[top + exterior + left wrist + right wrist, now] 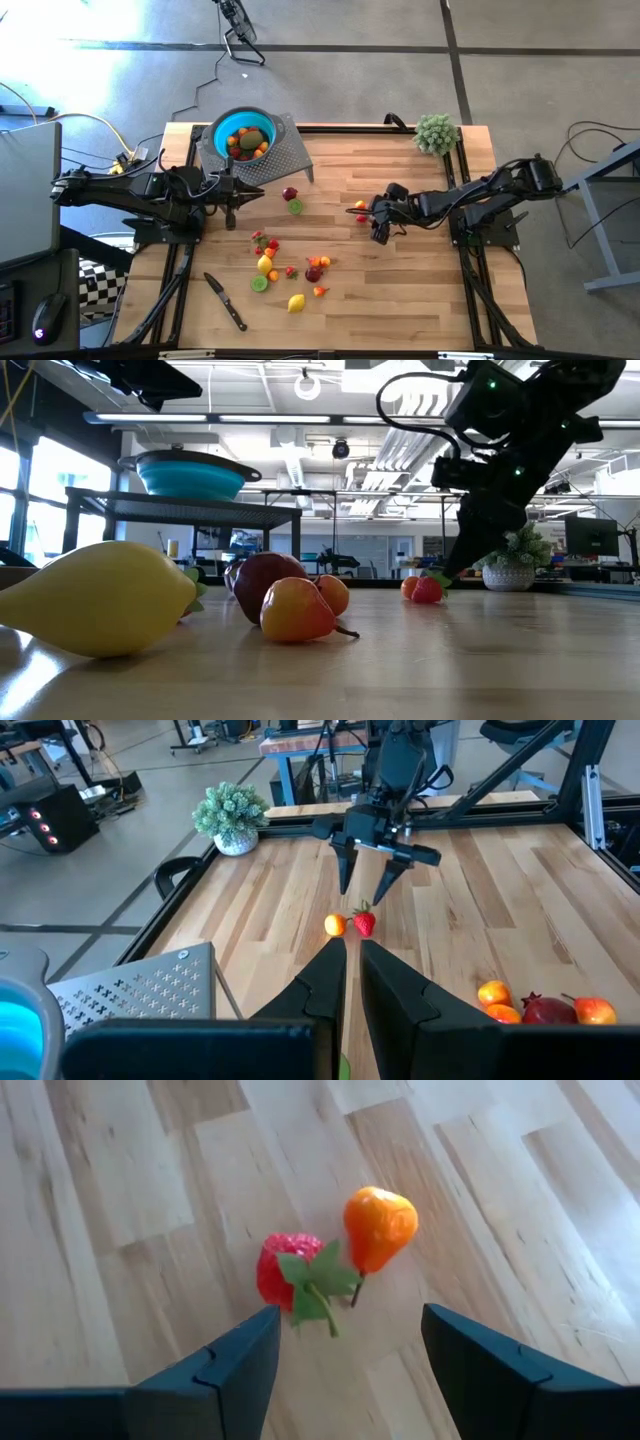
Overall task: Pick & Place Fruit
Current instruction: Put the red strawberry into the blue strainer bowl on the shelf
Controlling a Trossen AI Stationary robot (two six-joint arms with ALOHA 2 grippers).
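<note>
A red strawberry (288, 1270) and a small orange fruit (380, 1228) lie side by side on the wooden table (420, 290), right of its middle. My right gripper (350, 1350) stands open just above them, slanting down, one finger on either side and touching neither; the left wrist view shows the right gripper (365, 896) over the pair too. More fruit (290, 270) lies scattered on the table's near left part. My left gripper (232, 208) waits shut and empty at the table's left, beside the teal bowl (242, 135), which holds several fruits.
The bowl sits on a grey perforated stand (285, 150) at the far left. A black-handled knife (226, 301) lies near the front left. A fuzzy green plant ball (436, 132) stands at the far right corner. A maroon fruit (290, 194) and a lime one (296, 207) lie mid-table.
</note>
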